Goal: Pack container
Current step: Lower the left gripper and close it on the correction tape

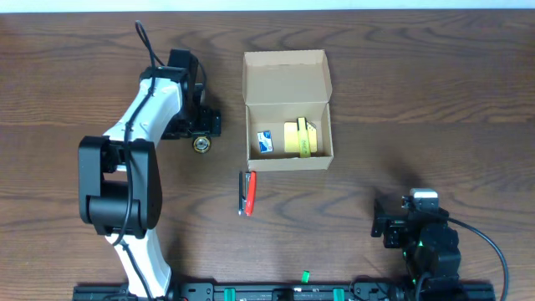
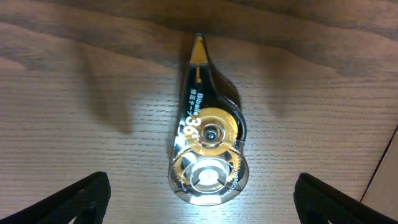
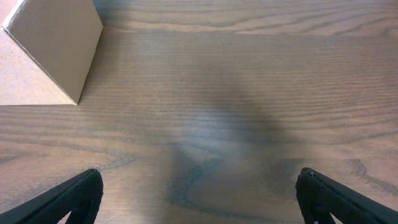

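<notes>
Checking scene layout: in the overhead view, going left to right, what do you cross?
correction tape dispenser → red-and-black pen-like tool → container → right arm

The dark brown wood-grain bench (image 1: 435, 100) fills nearly the whole overhead view, with its grain running left to right. A narrow pale strip (image 1: 334, 3) shows beyond the far edge; whether it is floor or wall cannot be determined. A black rail (image 1: 251, 293) runs along the near edge. Lighting is even. A soft, diffuse shadow (image 3: 217, 137) lies on the bench surface in the right wrist view.
</notes>
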You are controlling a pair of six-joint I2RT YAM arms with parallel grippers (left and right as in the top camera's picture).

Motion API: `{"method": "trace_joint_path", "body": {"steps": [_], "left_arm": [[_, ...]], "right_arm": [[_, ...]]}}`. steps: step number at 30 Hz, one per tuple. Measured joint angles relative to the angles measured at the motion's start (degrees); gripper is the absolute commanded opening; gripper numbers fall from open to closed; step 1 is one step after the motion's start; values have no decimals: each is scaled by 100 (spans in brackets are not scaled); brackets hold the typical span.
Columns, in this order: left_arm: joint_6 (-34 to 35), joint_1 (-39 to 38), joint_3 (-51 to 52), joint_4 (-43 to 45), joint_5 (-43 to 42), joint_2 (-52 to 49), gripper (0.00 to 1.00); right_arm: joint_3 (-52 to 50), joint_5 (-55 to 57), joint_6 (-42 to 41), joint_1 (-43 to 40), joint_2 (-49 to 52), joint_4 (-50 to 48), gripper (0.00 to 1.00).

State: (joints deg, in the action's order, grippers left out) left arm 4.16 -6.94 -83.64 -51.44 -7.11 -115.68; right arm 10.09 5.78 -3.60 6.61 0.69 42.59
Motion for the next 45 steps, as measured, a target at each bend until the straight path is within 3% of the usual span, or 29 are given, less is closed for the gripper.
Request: {"method": "trace_joint_path", "body": {"steps": [14, 16, 17, 21, 24, 32, 39, 45], "left_arm": [[0, -4, -13, 0, 26, -321, 96], [2, -4, -13, 0, 26, -352, 100], [-17, -4, -13, 0, 28, -352, 93], [-20, -4, -13, 0, 28, -352, 80], [-17, -4, -13, -2, 26, -354, 80], [-11, -4, -13, 0, 28, -354, 65], [-17, -4, -13, 2, 26, -354, 57], [-17, -4, -13, 59, 26, -358, 58]], "right_arm": [[0, 0, 2, 0, 0, 0, 99], [0, 0, 2, 0, 0, 0, 99], [0, 2, 2, 0, 0, 0, 99], [0, 0, 2, 0, 0, 0, 99], [0, 0, 2, 0, 0, 0, 99], [0, 2, 2, 0, 0, 0, 99], [0, 2, 2, 0, 0, 0, 99], [0, 0, 0, 0, 0, 0, 99]]}}
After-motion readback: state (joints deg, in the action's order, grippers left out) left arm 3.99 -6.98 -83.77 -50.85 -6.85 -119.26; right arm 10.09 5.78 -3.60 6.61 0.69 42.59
